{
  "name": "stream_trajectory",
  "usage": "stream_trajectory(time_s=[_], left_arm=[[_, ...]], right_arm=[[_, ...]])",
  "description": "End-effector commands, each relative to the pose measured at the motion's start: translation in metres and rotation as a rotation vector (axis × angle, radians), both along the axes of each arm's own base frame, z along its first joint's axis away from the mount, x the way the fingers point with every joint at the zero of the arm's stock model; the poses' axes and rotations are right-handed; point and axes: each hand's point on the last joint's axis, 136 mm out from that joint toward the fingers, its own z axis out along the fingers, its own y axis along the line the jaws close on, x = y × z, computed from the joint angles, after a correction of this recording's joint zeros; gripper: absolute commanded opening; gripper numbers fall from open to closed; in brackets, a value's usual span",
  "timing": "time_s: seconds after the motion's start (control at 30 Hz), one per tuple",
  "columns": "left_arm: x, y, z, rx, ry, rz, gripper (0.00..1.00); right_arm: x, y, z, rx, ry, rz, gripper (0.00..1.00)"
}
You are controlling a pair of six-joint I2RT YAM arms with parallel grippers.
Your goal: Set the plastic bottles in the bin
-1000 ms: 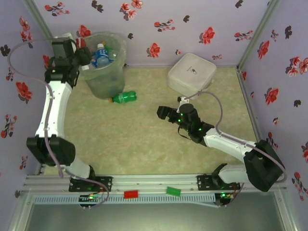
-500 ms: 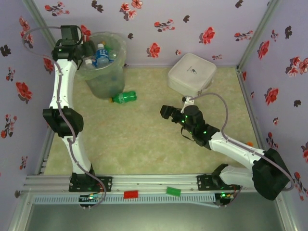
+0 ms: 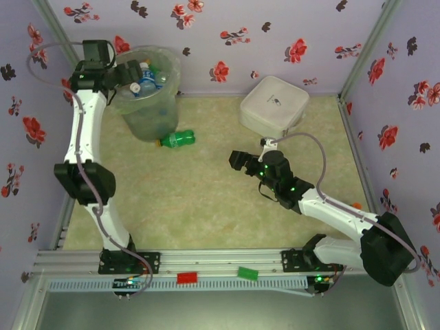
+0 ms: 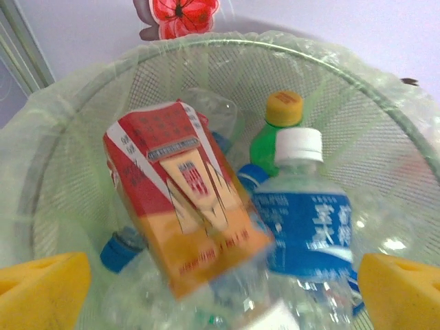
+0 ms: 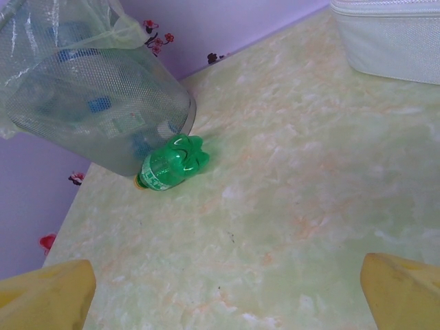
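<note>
Compared with half a second ago, the left arm (image 3: 84, 182) is shifted slightly toward the left edge. The left claw (image 3: 125, 71) is kept released over the bin (image 3: 148, 120) at upper left. An orange-red carton (image 4: 185, 199), blurred, is seen inside among clear bottles (image 4: 306, 220). The right claw (image 3: 236, 161), spread wide at centre, is unmoved. A green bottle (image 3: 177, 139) is left lying on the desk (image 3: 206, 206) just beside the bin's base.
</note>
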Motion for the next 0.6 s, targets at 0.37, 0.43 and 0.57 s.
stream_trajectory(time_s=[0.37, 0.43, 0.57], left_arm=[[-0.107, -0.109, -0.011, -0.166, -0.199, -0.281, 1.00], [-0.113, -0.130, -0.035, -0.151, -0.171, -0.344, 1.00], [-0.114, -0.165, -0.085, -0.052, -0.062, -0.473, 1.00]], right_arm=[[0.010, 0.008, -0.021, -0.072, 0.073, 0.012, 1.00], [0.011, 0.008, -0.021, -0.078, 0.075, 0.009, 1.00], [0.012, 0.005, -0.019, -0.084, 0.072, -0.006, 1.00]])
